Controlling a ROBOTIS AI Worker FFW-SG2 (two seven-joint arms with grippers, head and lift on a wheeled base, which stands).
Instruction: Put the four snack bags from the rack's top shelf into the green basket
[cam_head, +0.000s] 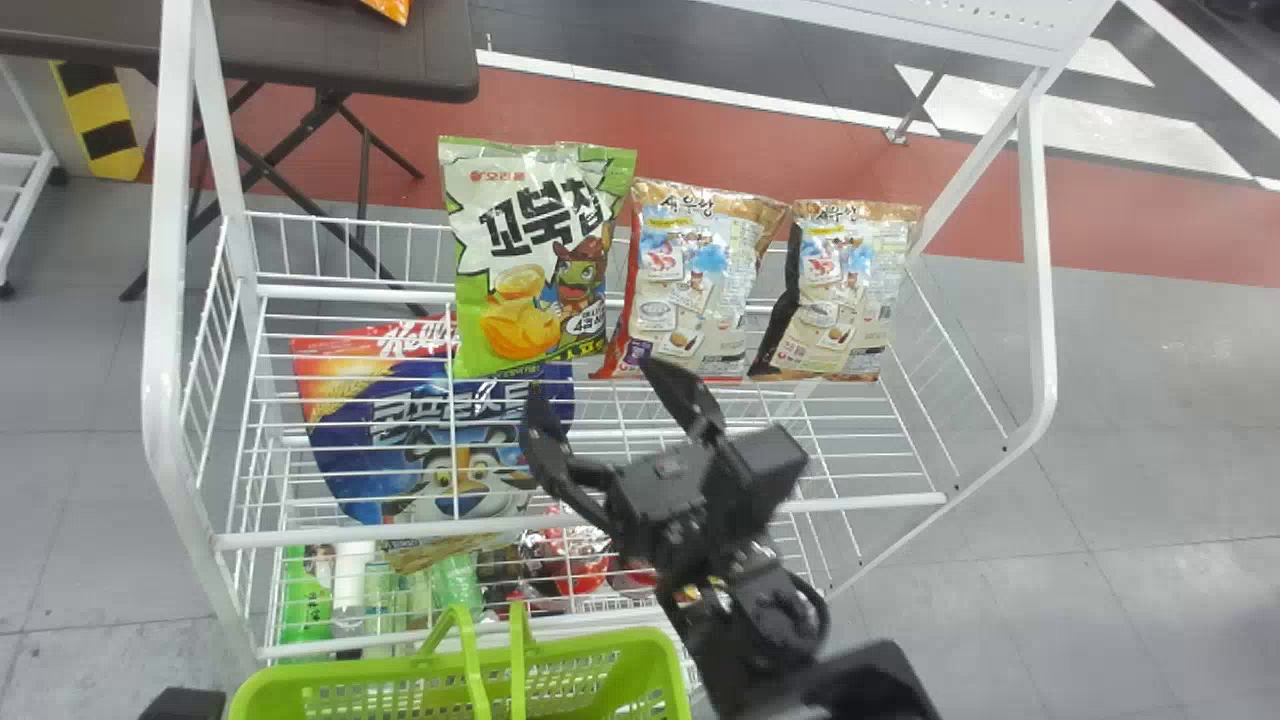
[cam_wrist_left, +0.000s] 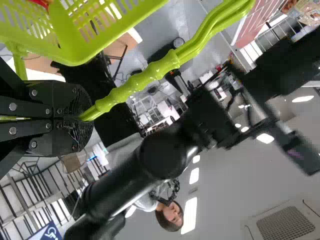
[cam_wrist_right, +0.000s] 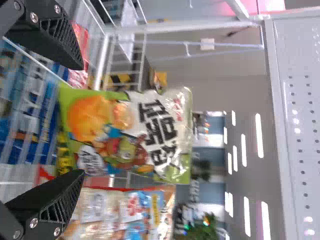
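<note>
Three snack bags stand on the rack's top shelf: a green-and-white bag (cam_head: 530, 270), a shrimp snack bag (cam_head: 690, 280) in the middle and another (cam_head: 845, 290) at the right. My right gripper (cam_head: 598, 385) is open, just in front of the green and middle bags. In the right wrist view the green-and-white bag (cam_wrist_right: 127, 132) lies beyond the open right gripper (cam_wrist_right: 82, 119), nothing between its fingers. My left gripper (cam_head: 185, 705) is at the bottom left edge, beside the green basket (cam_head: 660, 665); in the left wrist view the left gripper (cam_wrist_left: 82, 119) is shut on the basket's handle (cam_wrist_left: 145, 75).
The white rack's frame (cam_head: 1035, 260) rises at both sides of the shelf. A blue cereal bag (cam_head: 400, 470) and drinks (cam_head: 350, 590) sit on lower shelves. Behind the rack, at the left, stands a dark table (cam_head: 330, 50). Something red (cam_wrist_left: 41, 3) shows at the basket.
</note>
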